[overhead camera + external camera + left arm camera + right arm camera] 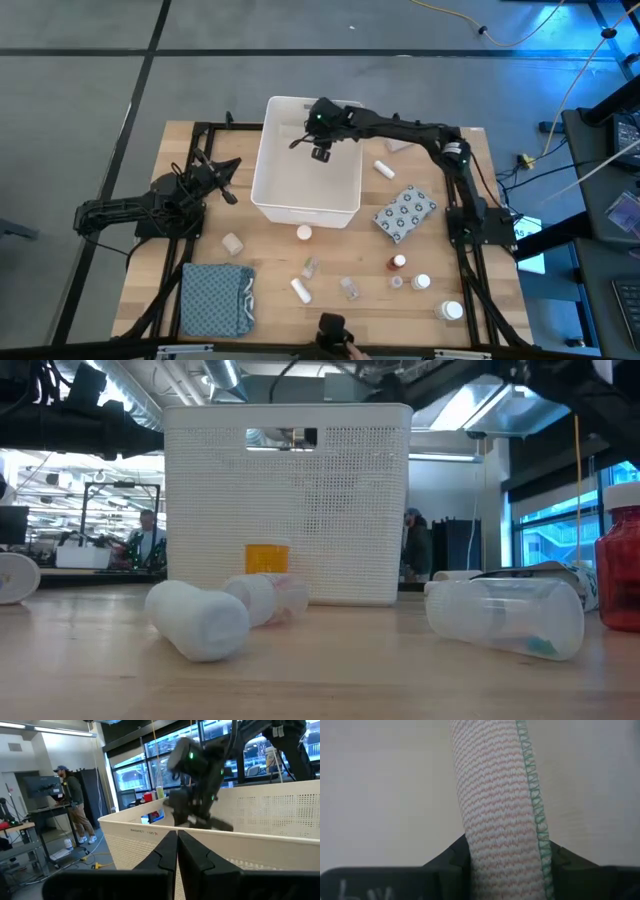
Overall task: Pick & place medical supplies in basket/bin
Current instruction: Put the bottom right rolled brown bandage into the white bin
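Over the white bin (268, 180), the right gripper (320, 153) is clamping a bandage roll (500, 810); releasing off-centre risks it bouncing out.

1. A big white bin (262, 180) sits near the far side of the wooden table (270, 265).
2. The right gripper (320, 152) hangs over the inside of the bin.
3. The left gripper (226, 190) waits just beside the bin's left wall.
4. A grey dotted packet (405, 213) lies to the right of the bin.
5. A white-capped red bottle (398, 262) and small white bottles lie on the near part of the table.
6. A blue-grey cloth (216, 298) lies at the near left corner.
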You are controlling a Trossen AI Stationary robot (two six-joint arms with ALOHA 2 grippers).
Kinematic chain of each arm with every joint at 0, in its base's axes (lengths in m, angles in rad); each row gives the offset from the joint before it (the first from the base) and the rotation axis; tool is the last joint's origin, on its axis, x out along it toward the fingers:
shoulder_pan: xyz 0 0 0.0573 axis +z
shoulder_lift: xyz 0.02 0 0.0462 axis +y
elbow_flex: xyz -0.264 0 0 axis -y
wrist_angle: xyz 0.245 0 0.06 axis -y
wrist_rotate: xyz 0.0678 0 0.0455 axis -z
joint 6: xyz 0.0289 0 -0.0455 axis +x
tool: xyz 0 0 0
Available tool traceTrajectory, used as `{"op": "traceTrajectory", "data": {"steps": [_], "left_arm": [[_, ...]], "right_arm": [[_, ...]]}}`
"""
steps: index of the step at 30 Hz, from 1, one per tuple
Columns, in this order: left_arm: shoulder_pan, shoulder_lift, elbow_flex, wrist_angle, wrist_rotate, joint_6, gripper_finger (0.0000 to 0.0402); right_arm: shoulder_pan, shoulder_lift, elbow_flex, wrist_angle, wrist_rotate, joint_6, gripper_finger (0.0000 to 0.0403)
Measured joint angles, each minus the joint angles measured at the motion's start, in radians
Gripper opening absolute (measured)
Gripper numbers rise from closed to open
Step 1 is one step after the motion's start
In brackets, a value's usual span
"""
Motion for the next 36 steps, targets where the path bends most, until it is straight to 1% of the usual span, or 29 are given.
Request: {"op": "traceTrajectory", "data": {"steps": [10,12,25,29,36], "left_arm": [[0.0,0.0,0.0,0.0,0.0,0.0,0.0006],[0.0,0.0,0.0,0.0,0.0,0.0,0.0006],[0.0,0.0,0.0,0.0,0.0,0.0,0.0007],[0.0,0.0,0.0,0.0,0.0,0.0,0.0006],[0.0,0.0,0.0,0.0,0.0,0.0,0.0006]], "right_arm": [[0.001,0.103,0.0,0.06,0.0,0.0,0.0128],[0.0,0.114,0.0,0.061,-0.015,0.001,0.0128],[0.007,0.12,0.0,0.067,-0.02,0.005,0.0132],[0.007,0.12,0.0,0.073,-0.019,0.005,0.0155],[0.007,0.12,0.0,0.073,-0.016,0.024,0.0235]]}}
